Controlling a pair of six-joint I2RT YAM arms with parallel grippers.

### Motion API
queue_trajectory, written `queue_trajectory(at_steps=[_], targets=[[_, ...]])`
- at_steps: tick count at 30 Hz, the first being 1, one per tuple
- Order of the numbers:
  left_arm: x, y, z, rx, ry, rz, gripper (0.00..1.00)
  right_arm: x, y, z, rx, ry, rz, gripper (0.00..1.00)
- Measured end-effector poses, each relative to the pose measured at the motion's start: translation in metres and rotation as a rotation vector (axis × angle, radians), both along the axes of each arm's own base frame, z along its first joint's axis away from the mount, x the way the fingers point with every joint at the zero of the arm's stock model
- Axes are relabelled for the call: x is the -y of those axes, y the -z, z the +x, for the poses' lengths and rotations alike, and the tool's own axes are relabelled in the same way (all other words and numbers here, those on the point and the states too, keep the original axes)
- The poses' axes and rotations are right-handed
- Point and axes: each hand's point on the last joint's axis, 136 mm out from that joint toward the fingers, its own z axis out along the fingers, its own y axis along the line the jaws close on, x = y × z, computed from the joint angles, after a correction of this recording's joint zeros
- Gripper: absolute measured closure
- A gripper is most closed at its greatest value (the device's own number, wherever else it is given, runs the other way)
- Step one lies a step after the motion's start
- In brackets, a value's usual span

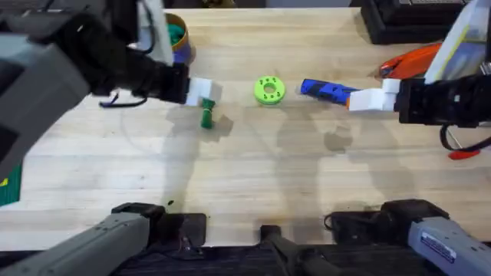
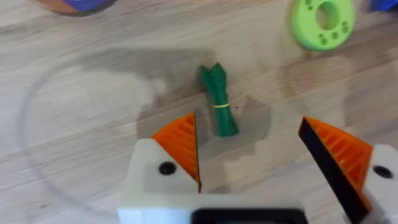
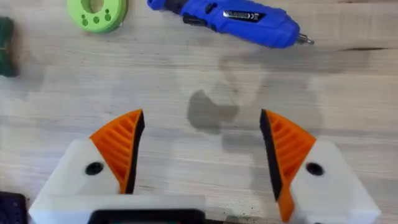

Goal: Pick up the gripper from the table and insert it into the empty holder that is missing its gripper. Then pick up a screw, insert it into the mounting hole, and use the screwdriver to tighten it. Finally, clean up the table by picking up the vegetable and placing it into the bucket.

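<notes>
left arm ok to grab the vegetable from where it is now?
Probably yes. The left gripper hangs over the vegetable with fingers open wider than it. The vegetable lies alone on bare table; the green disc sits well apart.

a lime-green round disc (image 1: 269, 90) lies flat on the pale wooden desk (image 1: 253, 169) near the middle of its far half. it has a large centre hole and a ring of small holes around it, seen clearly in the left wrist view (image 2: 322, 22) and the right wrist view (image 3: 97, 12). at the far right corner a black case (image 1: 406, 19) sits at the desk edge, with a bright orange object (image 1: 410, 60) lying just beside it. a small red piece (image 1: 463, 154) lies near the right edge. at the left edge, a green item (image 1: 8, 188) pokes into view.
</notes>
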Motion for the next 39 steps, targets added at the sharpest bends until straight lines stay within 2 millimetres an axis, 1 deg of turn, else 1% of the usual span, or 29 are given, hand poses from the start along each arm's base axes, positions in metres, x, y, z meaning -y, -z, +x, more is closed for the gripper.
queue_trajectory(at_steps=[3,5,8,12,14,20,21,22,23,25,26,27,28,30,32,35,37,38,39], targets=[[0.006,0.001,0.008,-0.013,0.009,0.095,0.015,0.0,0.0,0.0,0.001,0.0,0.0,0.01],[0.012,0.005,0.013,-0.028,0.006,0.137,0.015,0.0,0.0,0.0,0.001,0.0,0.0,0.01],[0.015,0.023,0.016,-0.088,-0.032,0.179,0.015,0.0,0.0,0.0,0.002,0.0,0.0,0.01],[0.012,0.059,0.015,-0.218,-0.121,0.199,0.015,0.0,-0.001,0.001,0.005,0.0,0.0,0.01],[0.012,0.074,0.016,-0.264,-0.146,0.204,0.015,0.0,-0.001,0.001,0.005,0.0,0.0,0.01],[0.014,0.104,0.023,-0.317,-0.167,0.213,0.012,0.0,-0.001,0.001,0.006,0.0,0.0,0.009],[0.014,0.108,0.023,-0.327,-0.167,0.217,0.043,0.0,-0.001,0.001,0.007,0.0,0.0,0.009],[0.014,0.112,0.022,-0.338,-0.168,0.22,0.13,0.0,-0.001,0.002,0.008,0.0,0.001,0.011],[0.014,0.113,0.022,-0.341,-0.169,0.225,0.237,0.0,-0.001,0.002,0.007,0.0,0.001,0.011],[0.015,0.112,0.025,-0.33,-0.17,0.218,0.516,0.0,-0.001,0.002,0.008,0.0,0.001,0.011],[0.015,0.112,0.025,-0.331,-0.17,0.218,0.692,0.0,-0.001,0.002,0.008,0.0,0.001,0.011],[0.015,0.112,0.025,-0.332,-0.171,0.219,0.848,0.0,-0.001,0.002,0.009,0.0,0.001,0.011],[0.016,0.11,0.027,-0.324,-0.168,0.215,0.956,0.0,-0.001,0.002,0.009,0.0,0.0,0.011],[0.016,0.111,0.027,-0.324,-0.169,0.215,0.987,0.0,-0.001,0.002,0.009,0.0,0.0,0.012],[0.015,0.111,0.025,-0.332,-0.169,0.217,0.984,0.0,-0.001,0.002,0.009,0.0,0.001,0.011],[0.015,0.105,0.024,-0.346,-0.169,0.221,0.985,0.0,-0.001,0.002,0.009,0.0,0.001,0.01],[0.015,0.092,0.032,-0.331,-0.174,0.216,0.985,0.0,-0.001,0.002,0.009,-0.001,0.002,0.01],[0.015,0.083,0.039,-0.313,-0.18,0.21,0.985,-0.001,-0.001,0.002,0.009,-0.001,0.003,0.01],[0.015,0.069,0.048,-0.283,-0.188,0.2,0.985,-0.001,-0.001,0.003,0.012,-0.001,0.003,0.01]])
